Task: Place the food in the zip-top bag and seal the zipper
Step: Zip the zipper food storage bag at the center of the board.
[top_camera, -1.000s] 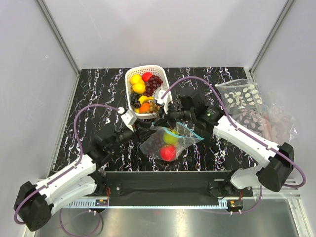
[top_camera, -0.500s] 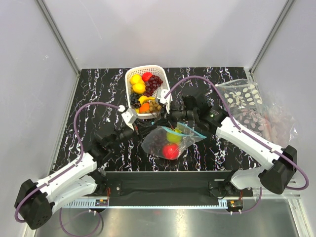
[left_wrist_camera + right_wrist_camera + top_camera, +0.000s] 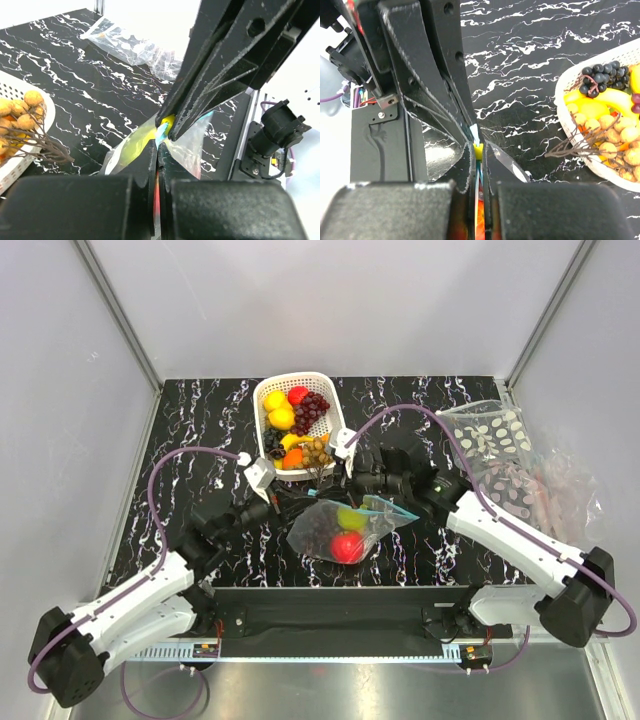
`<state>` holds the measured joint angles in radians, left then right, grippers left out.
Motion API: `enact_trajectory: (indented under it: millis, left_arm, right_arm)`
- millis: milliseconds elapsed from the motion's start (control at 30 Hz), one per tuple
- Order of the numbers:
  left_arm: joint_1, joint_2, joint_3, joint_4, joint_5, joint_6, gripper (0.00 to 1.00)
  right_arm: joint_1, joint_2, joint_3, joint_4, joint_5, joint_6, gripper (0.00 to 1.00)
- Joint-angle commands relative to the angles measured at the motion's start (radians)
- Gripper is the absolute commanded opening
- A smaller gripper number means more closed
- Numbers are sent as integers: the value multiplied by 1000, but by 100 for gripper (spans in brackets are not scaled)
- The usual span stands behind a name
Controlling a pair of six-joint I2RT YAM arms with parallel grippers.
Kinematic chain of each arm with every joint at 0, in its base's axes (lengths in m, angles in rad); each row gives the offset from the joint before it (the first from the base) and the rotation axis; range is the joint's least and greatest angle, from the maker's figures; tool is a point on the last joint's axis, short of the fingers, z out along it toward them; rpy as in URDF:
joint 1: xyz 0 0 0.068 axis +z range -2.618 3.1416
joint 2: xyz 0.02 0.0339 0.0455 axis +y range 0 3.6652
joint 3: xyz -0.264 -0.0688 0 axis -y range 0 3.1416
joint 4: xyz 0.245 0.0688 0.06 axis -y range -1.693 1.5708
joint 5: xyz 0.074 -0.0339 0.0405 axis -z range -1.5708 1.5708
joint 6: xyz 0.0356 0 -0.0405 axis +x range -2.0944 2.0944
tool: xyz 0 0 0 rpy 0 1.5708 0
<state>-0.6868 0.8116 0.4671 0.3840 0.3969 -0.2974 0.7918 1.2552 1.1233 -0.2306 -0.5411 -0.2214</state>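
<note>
The clear zip-top bag [image 3: 335, 532] hangs low over the table's front middle, holding a red apple [image 3: 347, 546], a green round fruit [image 3: 350, 518] and dark grapes [image 3: 316, 532]. Its teal zipper [image 3: 388, 507] runs along the top edge. My left gripper [image 3: 312, 502] is shut on the bag's zipper edge, with the teal strip [image 3: 162, 132] just past its tips [image 3: 157, 150]. My right gripper [image 3: 336, 494] faces it tip to tip and is shut on the same edge [image 3: 477, 149]. The right gripper's fingers [image 3: 215, 75] fill the left wrist view.
A white slotted basket [image 3: 262, 392] with more toy fruit stands behind the grippers; its rim shows in the right wrist view [image 3: 561, 107]. A clear bag patterned with white ovals [image 3: 492, 435] and other crumpled bags lie at the right edge. Grey walls enclose the table.
My right gripper has moved slightly right and toward the front, its tips still close to the left gripper's. The bag has sagged slightly. The left gripper has barely moved.
</note>
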Motion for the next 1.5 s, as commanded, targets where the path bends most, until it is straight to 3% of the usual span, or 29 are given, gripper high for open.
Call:
enact_trajectory:
  millis: [0,300,500,800,1067,1300,1333,1400,1433,1467]
  left_arm:
    - [26,-45,53,44,-81,-52,0]
    - [73,-109,53,-49,-182,-88,0]
    - [142,-104,65,-167,-352,-111,0]
    - [240,-97,10,-120,-533,-120,0]
    - [251,-86,47,-143,-564,-83,0]
    - [251,-100,51,-157,-567,-68,0]
    - [251,-100,51,-155,-561,-66,0]
    - [251,-101,48,-151,-557,-63,0]
    - [251,-103,47,-148,-541,-63,0]
    - [251,-104,47,-142,-534,-65,0]
  right_arm:
    - [-12,-62,-43,16,73,28,0]
    - [-23,-128,-141,46,127,51,0]
    - [-35,-154,-172,36,188,106,0]
    - [-34,-218,-183,-134,315,252,0]
    - [-34,-267,-128,-355,375,327,0]
    - [-35,-304,-134,-392,403,350,2]
    - [-35,-316,-132,-392,414,353,4]
    - [-34,-324,-129,-388,415,358,19]
    - [-34,-332,-129,-378,406,356,30]
    - [-34,-333,-129,-359,402,355,48]
